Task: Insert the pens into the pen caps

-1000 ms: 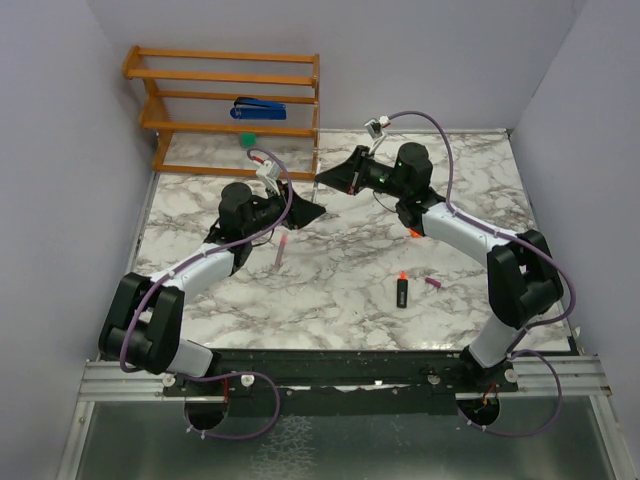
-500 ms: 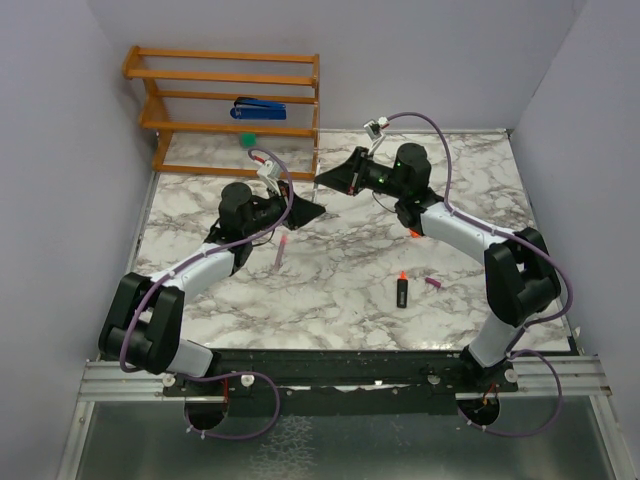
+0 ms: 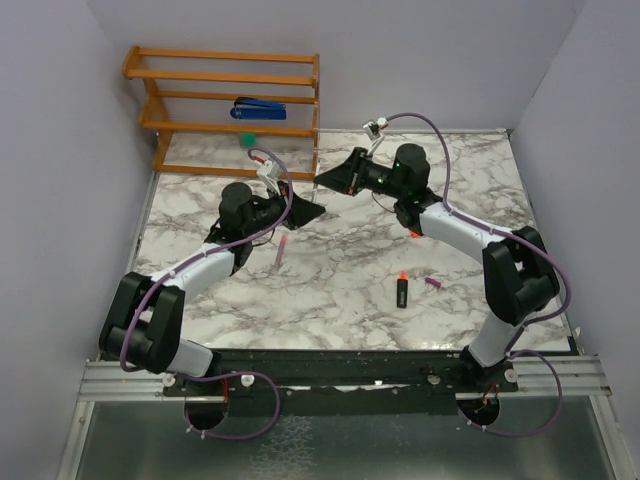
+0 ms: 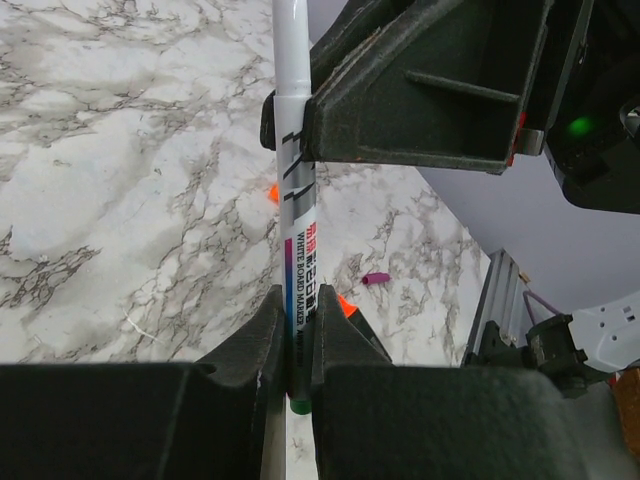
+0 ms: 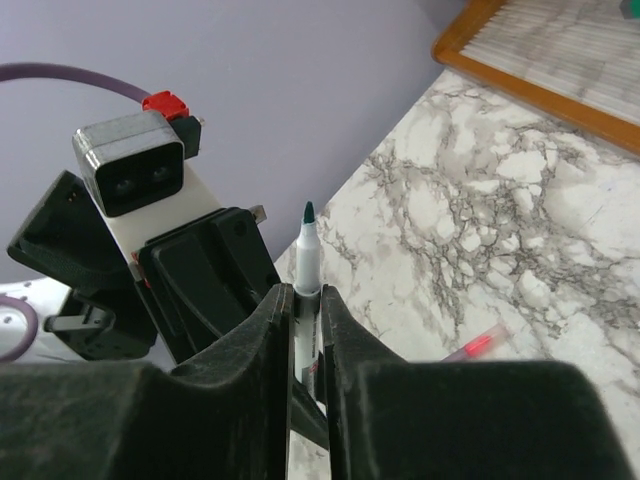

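Observation:
Both grippers are shut on the slim silver-grey pen (image 3: pixel 316 170), a white board marker held upright above the table's middle back. My left gripper (image 3: pixel 308 212) grips its lower end (image 4: pixel 298 300). My right gripper (image 3: pixel 328 178) grips it higher up (image 5: pixel 306 295), and the pen's green tip (image 5: pixel 308 212) sticks out past the jaws. The pink pen (image 3: pixel 281 250) lies on the marble table (image 3: pixel 340 280). The black marker with an orange tip (image 3: pixel 401 291) lies at the front right beside the magenta cap (image 3: pixel 433 283). The orange cap (image 3: pixel 412 233) lies by the right arm. The pale pink cap is out of view.
A wooden rack (image 3: pixel 225 95) stands at the back left with a blue stapler (image 3: pixel 259 106) and a small green ball (image 3: pixel 248 139) on it. Grey walls close in the left, back and right sides.

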Robot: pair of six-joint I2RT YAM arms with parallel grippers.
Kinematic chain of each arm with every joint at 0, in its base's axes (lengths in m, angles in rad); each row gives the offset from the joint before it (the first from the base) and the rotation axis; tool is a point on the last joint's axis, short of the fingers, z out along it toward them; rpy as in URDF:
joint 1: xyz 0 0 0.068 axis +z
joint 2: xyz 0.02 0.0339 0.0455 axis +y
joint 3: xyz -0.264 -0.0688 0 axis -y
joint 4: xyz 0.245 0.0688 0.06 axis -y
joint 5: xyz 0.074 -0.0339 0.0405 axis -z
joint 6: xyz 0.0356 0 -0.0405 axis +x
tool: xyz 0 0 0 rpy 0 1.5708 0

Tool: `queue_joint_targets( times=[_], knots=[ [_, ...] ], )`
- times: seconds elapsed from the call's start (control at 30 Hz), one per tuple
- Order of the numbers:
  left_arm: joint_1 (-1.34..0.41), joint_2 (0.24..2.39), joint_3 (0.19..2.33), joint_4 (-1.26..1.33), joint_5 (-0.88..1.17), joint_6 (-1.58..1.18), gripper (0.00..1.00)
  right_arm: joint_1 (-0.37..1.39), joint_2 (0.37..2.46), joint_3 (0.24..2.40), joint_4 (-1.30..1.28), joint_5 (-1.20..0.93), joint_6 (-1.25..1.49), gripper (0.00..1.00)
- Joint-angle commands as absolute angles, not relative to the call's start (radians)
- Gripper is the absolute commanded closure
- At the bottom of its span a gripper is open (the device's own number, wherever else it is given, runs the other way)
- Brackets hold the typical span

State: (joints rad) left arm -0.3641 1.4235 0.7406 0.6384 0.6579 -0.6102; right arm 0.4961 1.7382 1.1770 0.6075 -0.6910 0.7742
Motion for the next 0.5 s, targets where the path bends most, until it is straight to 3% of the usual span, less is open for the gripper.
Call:
queue_joint_targets(
  times=[0.0, 0.1, 0.2, 0.47],
  knots=[
    [-0.365, 1.434, 0.743, 0.658, 0.632, -0.621, 1.0, 0.501, 1.758, 1.187, 0.631, -0.698, 0.784, 0.73],
    [-0.365, 1.444, 0.74, 0.658, 0.624, -0.622, 1.0, 0.5, 1.745, 1.165, 0.639, -0.666, 0.791, 0.62],
    [-0.365, 1.453, 0.741, 0.657, 0.63, -0.626, 1.0, 0.5, 1.738, 1.164, 0.611, -0.65, 0.78, 0.44],
    [-0.364, 1.451, 0.749, 0.591, 0.611, -0.602, 1.0, 0.496, 1.609, 1.12, 0.41, -0.486, 0.635, 0.36]
  ],
)
